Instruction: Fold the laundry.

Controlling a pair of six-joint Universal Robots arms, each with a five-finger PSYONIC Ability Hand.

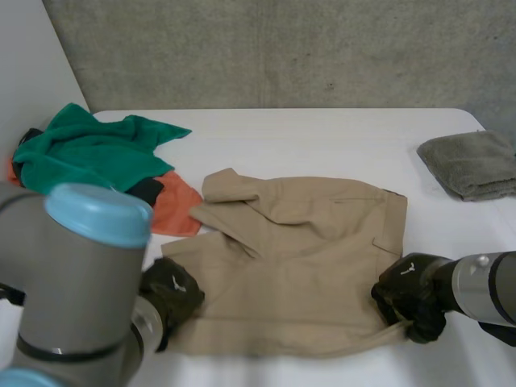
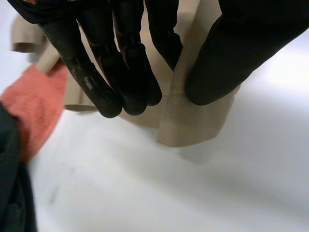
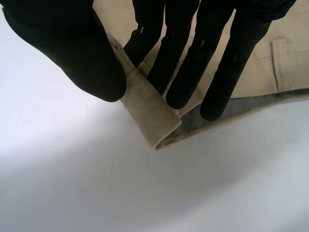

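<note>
**Beige garment (image 1: pixel 306 266): both near corners gripped**

**Head view.** The beige garment lies spread at approx. the centre of the white worktop (image 1: pixel 322 137), w/ its far-left part folded over on itself. The left robot hand (image 1: pixel 171 294) sits at the near-left corner. The right robot hand (image 1: pixel 409 302) sits at the near-right corner, on the hem. A green cloth (image 1: pixel 89 149) is bunched at the far left of the worktop and overlaps an orange cloth (image 1: pixel 179 205). The orange cloth lies just beside the garment's left side. A grey towel (image 1: pixel 472 164) lies at the far right, well apart from the garment.

**Left wrist view.** The left robot hand (image 2: pixel 120 63) has its thumb (image 2: pixel 241 53) on one face of the corner and its fingers (image 2: pixel 99 92) on the other. The fabric is pinched btwn them, so this hand is holding the beige garment (image 2: pixel 188 125). The corner projects just past the fingertips, over bare worktop (image 2: pixel 169 193). The orange cloth (image 2: pixel 34 111) lies beside the fingers.

**Right wrist view.** The right robot hand (image 3: pixel 183 63) has its thumb (image 3: pixel 72 53) opposite its fingers (image 3: pixel 222 82), w/ the hem strip clamped btwn them. This hand is holding the beige garment (image 3: pixel 152 113). The hem corner sticks out past the fingertips above the worktop (image 3: pixel 145 193). A pocket flap (image 3: pixel 289 63) shows beside the outermost finger.
</note>
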